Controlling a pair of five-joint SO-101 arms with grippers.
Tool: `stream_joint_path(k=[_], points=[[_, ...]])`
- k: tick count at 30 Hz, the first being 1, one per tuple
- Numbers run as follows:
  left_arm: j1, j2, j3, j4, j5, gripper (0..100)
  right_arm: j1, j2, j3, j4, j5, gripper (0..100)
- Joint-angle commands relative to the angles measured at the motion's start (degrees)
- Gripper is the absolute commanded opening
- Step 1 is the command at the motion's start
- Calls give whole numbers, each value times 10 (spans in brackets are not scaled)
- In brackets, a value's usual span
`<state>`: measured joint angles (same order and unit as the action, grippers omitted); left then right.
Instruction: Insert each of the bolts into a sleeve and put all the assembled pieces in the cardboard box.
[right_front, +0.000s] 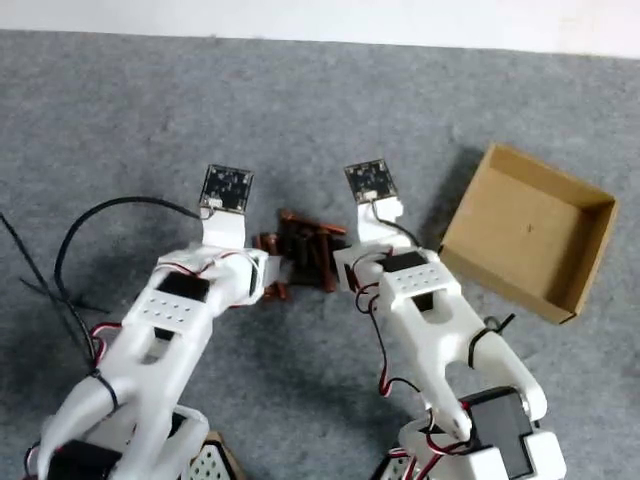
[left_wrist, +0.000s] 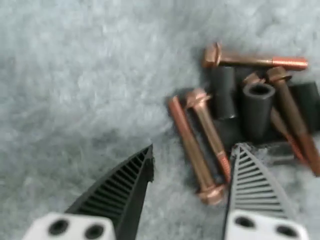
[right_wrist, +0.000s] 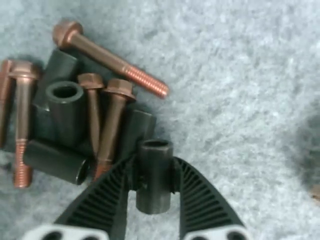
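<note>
Clenched on a black sleeve (right_wrist: 155, 172), seemingly low down, the right pincer (right_wrist: 153, 162) may let it tilt on lifting; the left pincer (left_wrist: 194, 147) gapes over loose bolts (left_wrist: 210, 132).

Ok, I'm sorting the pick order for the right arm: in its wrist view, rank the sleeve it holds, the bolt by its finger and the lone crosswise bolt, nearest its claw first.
1. Black sleeve, clamped in the right claw.
2. Copper bolt, its threaded tip beside one claw finger.
3. Crosswise copper bolt, lying well beyond both.
</note>
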<state>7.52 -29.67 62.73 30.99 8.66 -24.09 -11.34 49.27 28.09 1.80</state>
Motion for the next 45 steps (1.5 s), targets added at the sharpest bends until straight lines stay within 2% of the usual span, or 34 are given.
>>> stream_joint_path(k=[1, 8, 10, 24, 32, 45], points=[[13, 61, -32, 4, -1, 239, -6, -27, -4, -12, 7, 5], [8, 211, -150, 91, 1, 235, -5, -27, -4, -12, 7, 5], [7, 234, -169, 103, 24, 235, -5, -27, -4, -12, 7, 5], [-42, 296, -244, 202, 37, 235, -5, -27, -4, -13, 7, 5], [-57, 298, -246, 207, 37, 235, -5, -27, 7, -48, 7, 5], [-57, 298, -245, 205, 23, 235, -5, -27, 7, -48, 7, 5]])
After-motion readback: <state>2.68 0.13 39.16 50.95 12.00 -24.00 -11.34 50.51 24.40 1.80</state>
